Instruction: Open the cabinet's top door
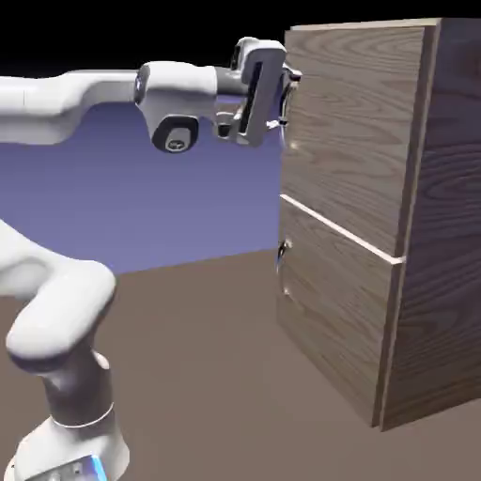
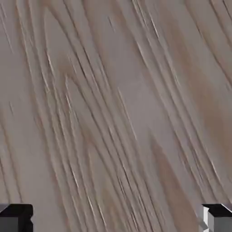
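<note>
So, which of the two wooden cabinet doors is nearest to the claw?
The upper wood-grain door, above the pale horizontal gap; the claw is at its handle's height.

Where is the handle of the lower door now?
In the exterior view, the lower door's handle is at the door's left edge, below the pale seam between the two doors.
</note>
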